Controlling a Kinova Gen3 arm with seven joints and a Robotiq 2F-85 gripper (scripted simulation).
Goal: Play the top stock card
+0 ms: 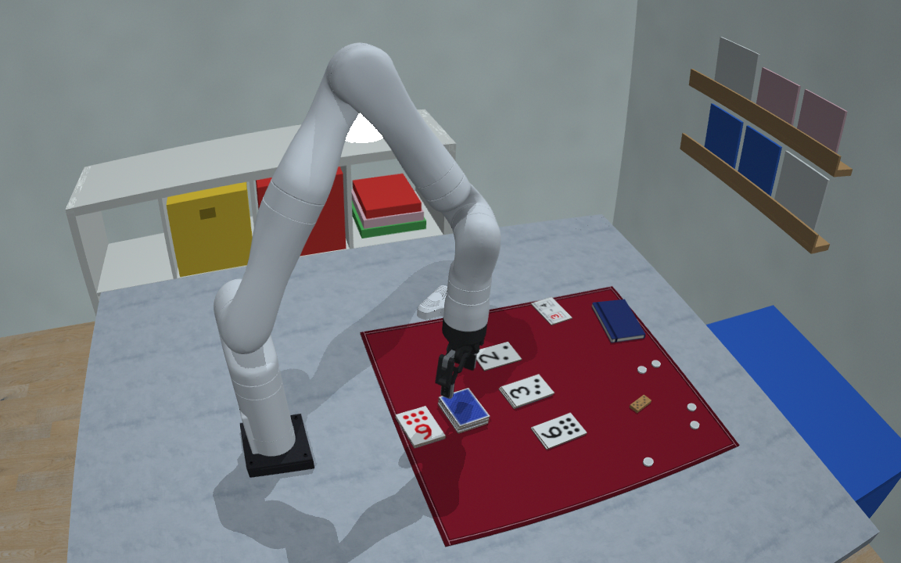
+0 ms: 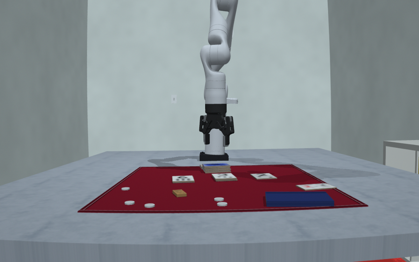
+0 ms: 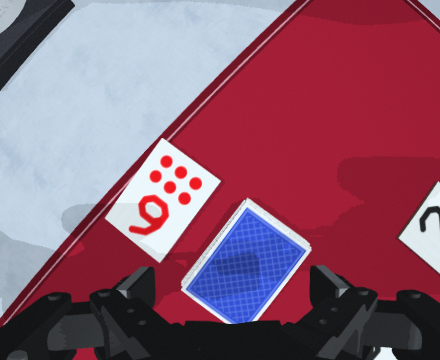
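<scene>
The face-down stock (image 1: pixel 464 410) (image 2: pixel 215 166) (image 3: pixel 247 263) is a short stack of tiles with a blue patterned back, near the mat's edge by the arm base. My gripper (image 1: pixel 449 381) (image 2: pixel 216 141) (image 3: pixel 232 284) is open and empty. It points straight down and hangs a little above the stock, with a finger on each side. On the red mat (image 1: pixel 579 475) (image 2: pixel 159 195) (image 3: pixel 354 74) lie a red 6 (image 1: pixel 420 425) (image 3: pixel 163 196) beside the stock, a black 2 (image 1: pixel 497 355) (image 2: pixel 263 176) (image 3: pixel 436 227), a black 3 (image 1: pixel 525 391) (image 2: pixel 224 177) and a black 6 (image 1: pixel 558 429) (image 2: pixel 183 178).
A blue book (image 1: pixel 618 320) (image 2: pixel 299 198) and a small card with red print (image 1: pixel 551 310) (image 2: pixel 315 186) lie at the mat's far corner. White tokens (image 1: pixel 647 366) (image 2: pixel 136 203) and a brown domino (image 1: pixel 640 403) (image 2: pixel 179 193) are scattered along one side. The arm base (image 1: pixel 277 455) (image 3: pixel 14 27) stands beside the mat.
</scene>
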